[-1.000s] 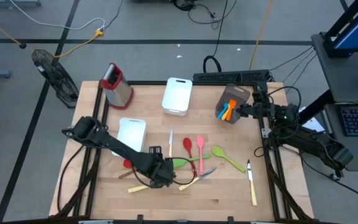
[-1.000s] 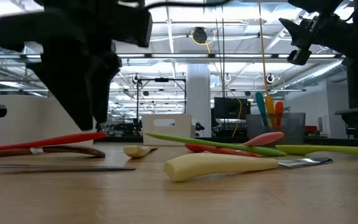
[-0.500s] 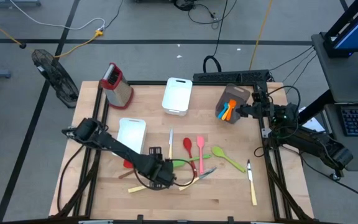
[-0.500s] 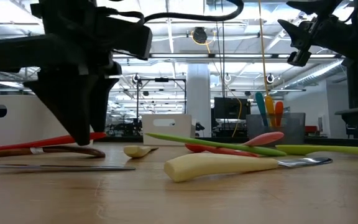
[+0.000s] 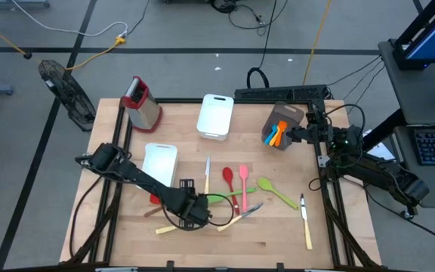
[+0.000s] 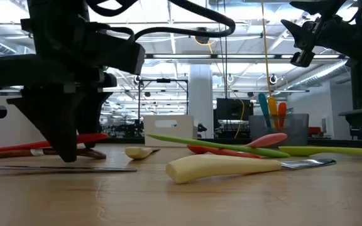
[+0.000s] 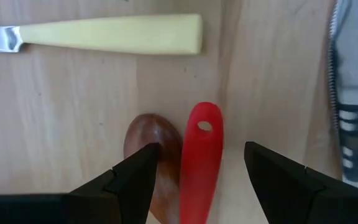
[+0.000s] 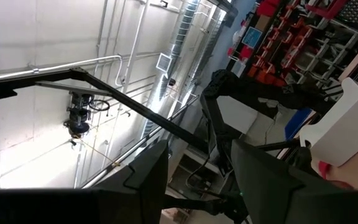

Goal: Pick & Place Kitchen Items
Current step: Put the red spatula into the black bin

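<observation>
Left tool (image 7: 194, 171) low over tabletop (image 5: 278, 234) near front edge, left of centre; fingers (image 7: 132, 177) spread open, straddling red spatula handle (image 7: 201, 155) and wooden spoon (image 7: 153, 152), gripping nothing. Cream-handled knife (image 7: 114, 34) lies just beyond. Green spoon (image 5: 278, 193), pink spatula (image 5: 243, 181) and red spoon (image 5: 227, 177) lie mid-tabletop. Right tool (image 5: 308, 136) raised at right edge beside brown holder (image 5: 284, 119); fingers (image 8: 135, 180) apart, empty.
</observation>
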